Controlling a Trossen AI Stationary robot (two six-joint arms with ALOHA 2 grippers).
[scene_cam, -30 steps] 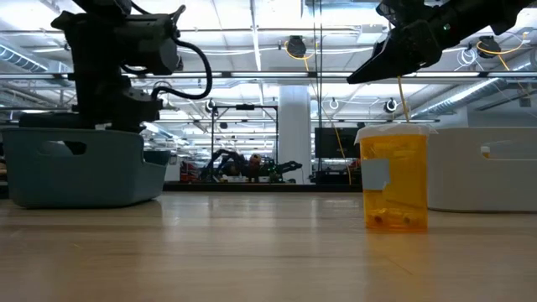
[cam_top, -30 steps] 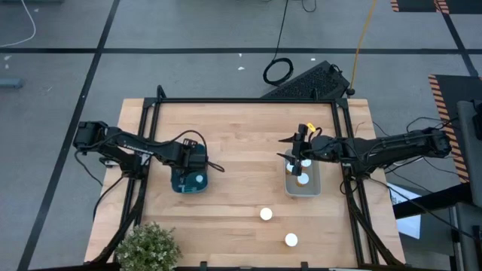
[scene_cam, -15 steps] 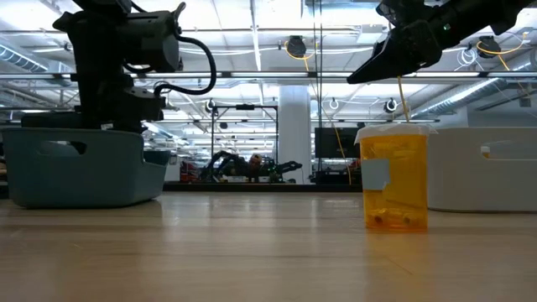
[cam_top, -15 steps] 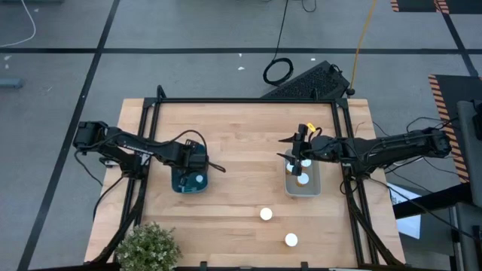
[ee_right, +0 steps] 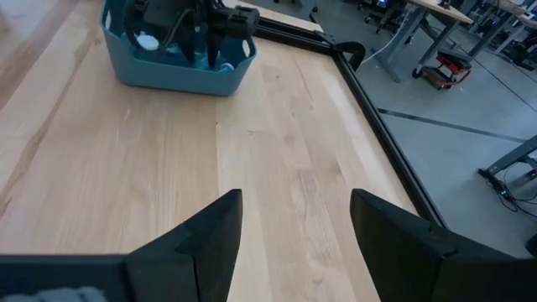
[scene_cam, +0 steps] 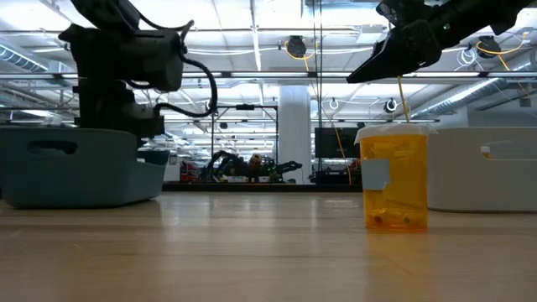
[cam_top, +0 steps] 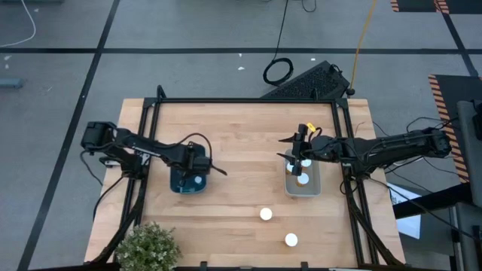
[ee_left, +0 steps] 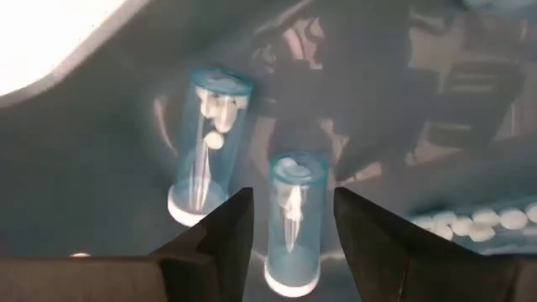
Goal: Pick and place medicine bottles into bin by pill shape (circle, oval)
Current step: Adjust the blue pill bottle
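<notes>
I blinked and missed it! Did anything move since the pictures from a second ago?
Only a little. The left gripper shifted slightly over the blue plastic bin, fingers open, holding nothing. The right gripper stayed above the white plastic bin, and the two white-capped medicine bottles on the wooden table didn't move.

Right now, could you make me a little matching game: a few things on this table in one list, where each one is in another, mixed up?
Things:
1. left hand
2. right hand
3. two loose bottles
4. potted plant

Places:
A. on bare wood near the front edge
B. over the white bin
C. front left corner
D. down in the blue bin

Pairs: 1-D, 2-B, 3-A, 4-C
</notes>
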